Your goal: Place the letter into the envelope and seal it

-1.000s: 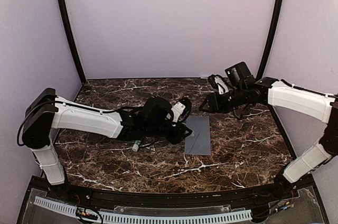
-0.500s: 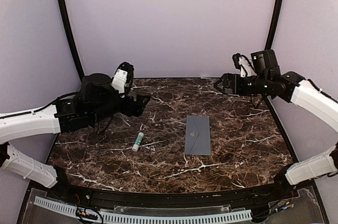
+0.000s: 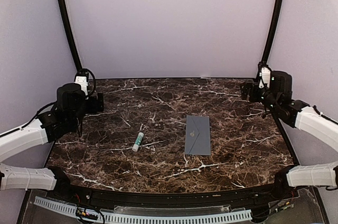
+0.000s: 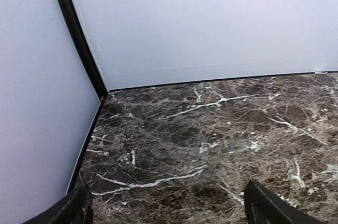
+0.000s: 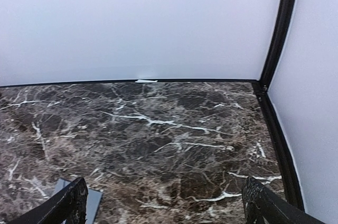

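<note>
Both arms have pulled back from the middle to the side edges of the dark marble-patterned surface (image 3: pixel 158 102). The left hand (image 4: pixel 169 208) and right hand (image 5: pixel 166 208) now stand wide, with nothing between their fingers. That retreat suggests the work is finished. Just right of the surface's centre lies the flat slate-grey paper envelope (image 3: pixel 198 134), its flap folded down and apparently sealed. No cream creased letter shows, so it is probably inside. A small white tube (image 3: pixel 138 141), likely glue, lies apart toward the left edge.

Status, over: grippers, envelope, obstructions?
Left gripper, right gripper open, empty. Envelope flat, flap closed; letter not visible. Glue stick to its left, apart.
</note>
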Robot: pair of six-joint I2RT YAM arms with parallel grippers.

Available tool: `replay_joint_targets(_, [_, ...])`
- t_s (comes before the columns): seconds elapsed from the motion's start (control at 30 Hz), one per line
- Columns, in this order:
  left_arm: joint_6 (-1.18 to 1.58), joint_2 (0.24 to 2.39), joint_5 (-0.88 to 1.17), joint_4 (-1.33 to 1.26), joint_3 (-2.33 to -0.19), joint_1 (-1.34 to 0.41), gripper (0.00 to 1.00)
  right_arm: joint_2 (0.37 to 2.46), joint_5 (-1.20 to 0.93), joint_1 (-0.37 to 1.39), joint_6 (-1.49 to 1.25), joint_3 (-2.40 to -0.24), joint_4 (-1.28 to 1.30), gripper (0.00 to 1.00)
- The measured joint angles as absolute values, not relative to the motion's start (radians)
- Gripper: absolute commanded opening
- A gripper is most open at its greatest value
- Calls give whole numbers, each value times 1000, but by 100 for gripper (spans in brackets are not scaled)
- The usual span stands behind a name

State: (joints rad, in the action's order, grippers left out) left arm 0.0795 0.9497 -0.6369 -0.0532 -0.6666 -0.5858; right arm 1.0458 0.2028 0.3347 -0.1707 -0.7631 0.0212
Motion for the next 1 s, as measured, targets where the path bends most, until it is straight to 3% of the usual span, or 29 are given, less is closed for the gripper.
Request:
replay_joint_targets(0.23, [-16, 1018, -706, -341, -511, -437, 94, 1077, 260, 289, -18, -490, -371, 99])
replay_joint_targets(0.47, [-131, 1186, -709, -737, -361, -345, 94, 1240, 288, 216, 60, -371, -728, 99])
replay_joint_targets(0.67, [-157, 1381, -612, -970, -358, -260, 96, 1363, 249, 125, 43, -345, -923, 99])
replay_joint_targets(1.0, [-51, 1544, -377, -1080, -377, -106, 94, 1547, 152, 34, -11, -348, -1099, 99])
